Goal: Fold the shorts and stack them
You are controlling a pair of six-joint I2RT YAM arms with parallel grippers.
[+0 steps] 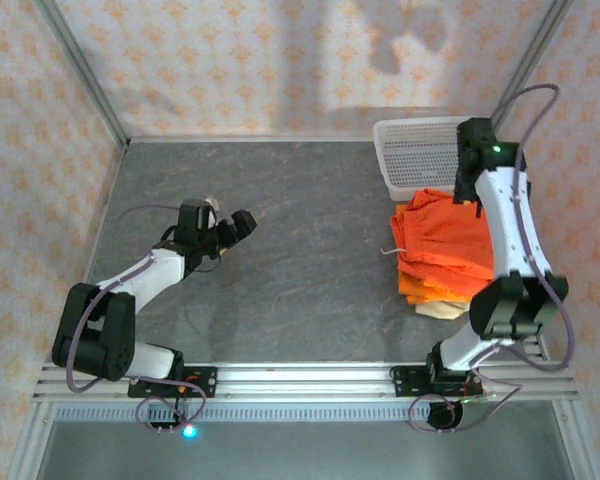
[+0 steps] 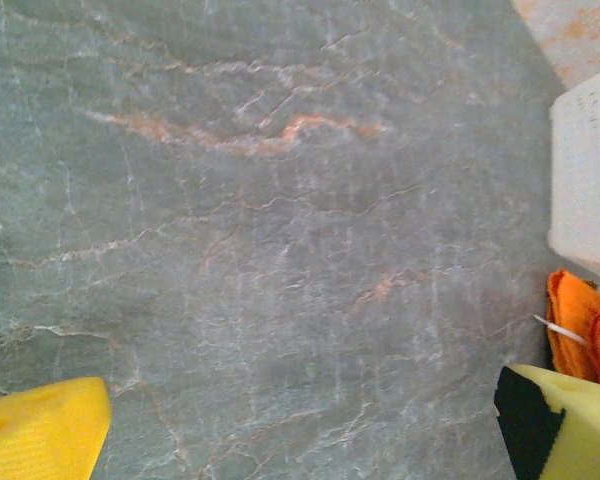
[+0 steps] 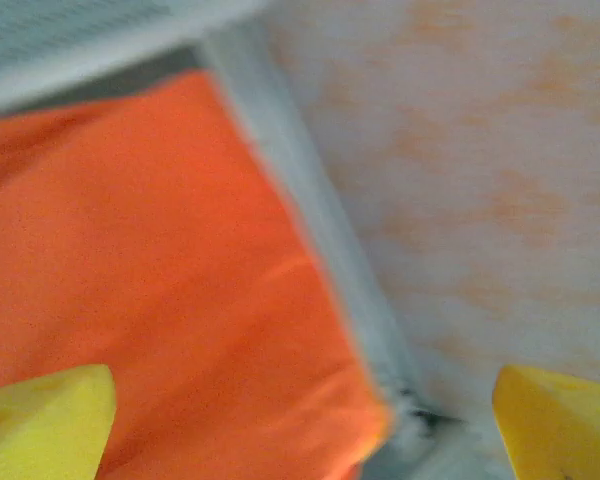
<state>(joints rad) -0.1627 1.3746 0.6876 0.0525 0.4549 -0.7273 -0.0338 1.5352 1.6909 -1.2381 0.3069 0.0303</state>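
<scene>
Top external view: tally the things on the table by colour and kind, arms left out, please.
Orange shorts: 2, folded, upper layers of the stack
Beige shorts: 1, at the bottom of the stack
White mesh basket: 1, behind the stack
Total: 4

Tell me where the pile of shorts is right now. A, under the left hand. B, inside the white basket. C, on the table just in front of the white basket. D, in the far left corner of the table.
C: the shorts lie stacked on the right side of the table, on the near side of the white basket, with orange on top.
</scene>
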